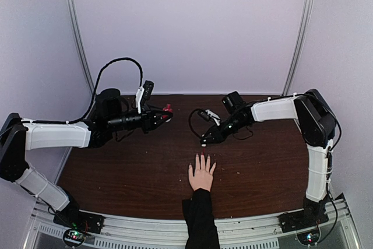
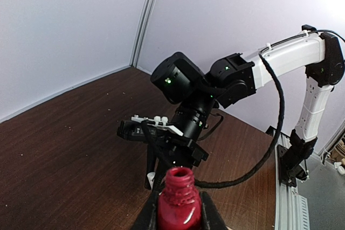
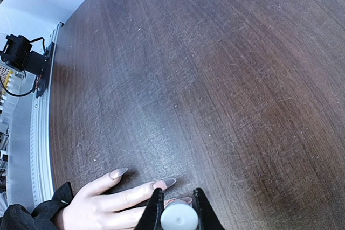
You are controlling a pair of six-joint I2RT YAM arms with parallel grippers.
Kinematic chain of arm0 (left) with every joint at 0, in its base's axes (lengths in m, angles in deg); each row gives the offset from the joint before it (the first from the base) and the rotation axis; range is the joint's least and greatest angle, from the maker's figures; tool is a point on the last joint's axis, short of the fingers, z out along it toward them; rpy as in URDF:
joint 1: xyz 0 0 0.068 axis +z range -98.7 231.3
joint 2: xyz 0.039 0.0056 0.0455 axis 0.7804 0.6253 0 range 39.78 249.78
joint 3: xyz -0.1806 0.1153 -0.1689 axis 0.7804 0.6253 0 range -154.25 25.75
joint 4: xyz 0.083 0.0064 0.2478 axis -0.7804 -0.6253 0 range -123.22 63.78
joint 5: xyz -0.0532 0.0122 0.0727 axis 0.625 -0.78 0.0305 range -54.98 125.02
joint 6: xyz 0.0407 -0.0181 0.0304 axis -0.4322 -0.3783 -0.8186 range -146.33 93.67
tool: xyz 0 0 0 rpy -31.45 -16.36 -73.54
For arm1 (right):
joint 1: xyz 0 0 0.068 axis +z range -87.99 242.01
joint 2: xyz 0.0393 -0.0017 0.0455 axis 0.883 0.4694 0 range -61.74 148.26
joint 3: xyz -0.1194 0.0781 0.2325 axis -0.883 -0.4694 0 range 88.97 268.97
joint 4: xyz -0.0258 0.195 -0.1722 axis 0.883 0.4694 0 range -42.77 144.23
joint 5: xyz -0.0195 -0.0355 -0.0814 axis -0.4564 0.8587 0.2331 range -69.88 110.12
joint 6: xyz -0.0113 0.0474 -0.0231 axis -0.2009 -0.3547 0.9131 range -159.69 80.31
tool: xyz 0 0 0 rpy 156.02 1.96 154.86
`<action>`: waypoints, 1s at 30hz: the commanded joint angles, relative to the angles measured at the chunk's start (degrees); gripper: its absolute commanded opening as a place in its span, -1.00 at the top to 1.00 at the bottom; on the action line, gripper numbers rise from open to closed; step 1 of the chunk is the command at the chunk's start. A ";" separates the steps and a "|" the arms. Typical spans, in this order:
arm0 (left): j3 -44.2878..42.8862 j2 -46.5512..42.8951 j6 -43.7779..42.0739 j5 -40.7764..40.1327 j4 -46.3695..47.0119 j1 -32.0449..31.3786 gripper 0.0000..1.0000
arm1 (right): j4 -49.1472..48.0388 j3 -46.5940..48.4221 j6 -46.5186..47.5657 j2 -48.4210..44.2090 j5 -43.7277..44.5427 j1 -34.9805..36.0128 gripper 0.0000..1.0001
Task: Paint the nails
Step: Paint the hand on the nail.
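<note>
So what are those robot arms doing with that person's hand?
They are set up to paint nails. The left gripper has its jaws shut on a small open glossy red bottle. The right gripper pinches a round white cap in its jaws, right over the fingertips of a pale human hand in a black sleeve, lying flat on the dark wooden table. A red brush tip shows under the cap. The fingernails visible from the right wrist look bare.
</note>
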 commanded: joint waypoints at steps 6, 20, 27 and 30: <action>-0.08 0.08 -0.09 0.80 3.47 0.43 1.00 | -0.31 1.00 0.59 -0.70 -1.81 0.25 1.00; 0.02 0.02 -0.10 0.79 3.56 0.43 1.00 | -1.16 0.77 0.16 0.93 -2.30 0.34 1.00; 0.20 -0.27 -0.18 0.70 3.47 0.43 1.00 | -1.57 0.63 0.01 1.22 -2.13 0.35 1.00; 0.18 -0.19 -0.14 0.71 3.55 0.43 1.00 | -1.67 0.63 0.01 1.25 -1.89 0.33 1.00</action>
